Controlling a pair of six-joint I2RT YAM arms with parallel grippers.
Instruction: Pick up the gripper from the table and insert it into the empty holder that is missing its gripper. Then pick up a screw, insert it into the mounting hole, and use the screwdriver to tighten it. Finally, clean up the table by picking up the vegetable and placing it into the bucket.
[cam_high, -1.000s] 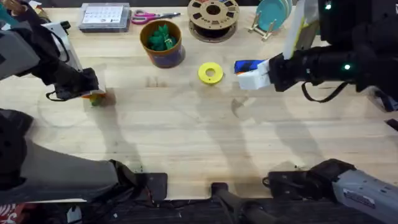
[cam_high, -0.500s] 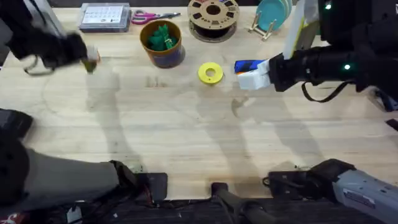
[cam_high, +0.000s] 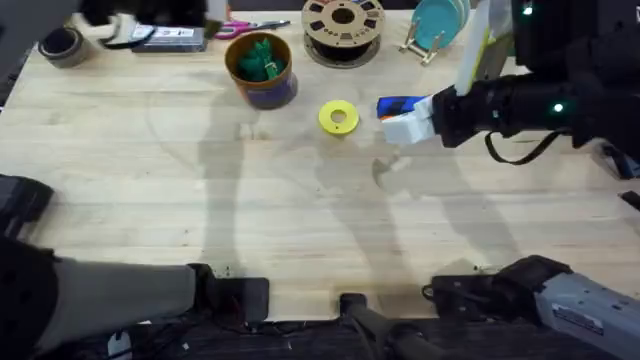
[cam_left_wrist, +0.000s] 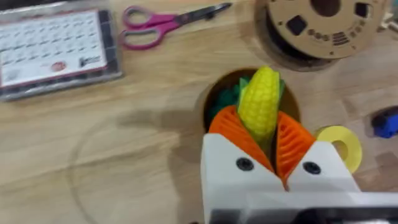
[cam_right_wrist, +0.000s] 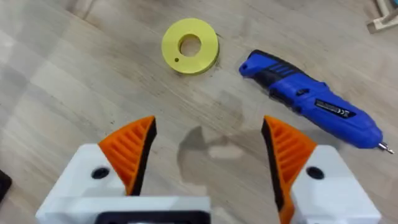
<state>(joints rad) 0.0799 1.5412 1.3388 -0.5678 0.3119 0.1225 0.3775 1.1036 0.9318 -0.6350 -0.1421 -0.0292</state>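
Now left claw (cam_left_wrist: 267, 146) clamps a corn cob (cam_left_wrist: 259, 102) above the bucket (cam_left_wrist: 214, 102) — right claw (cam_right_wrist: 208, 158) gapes apart

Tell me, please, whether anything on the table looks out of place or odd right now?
Nothing looks spilled or damaged. The screwdriver lies on its side on the table beside a yellow ring. The left gripper holds a toy corn cob above the bucket, which already contains something green.
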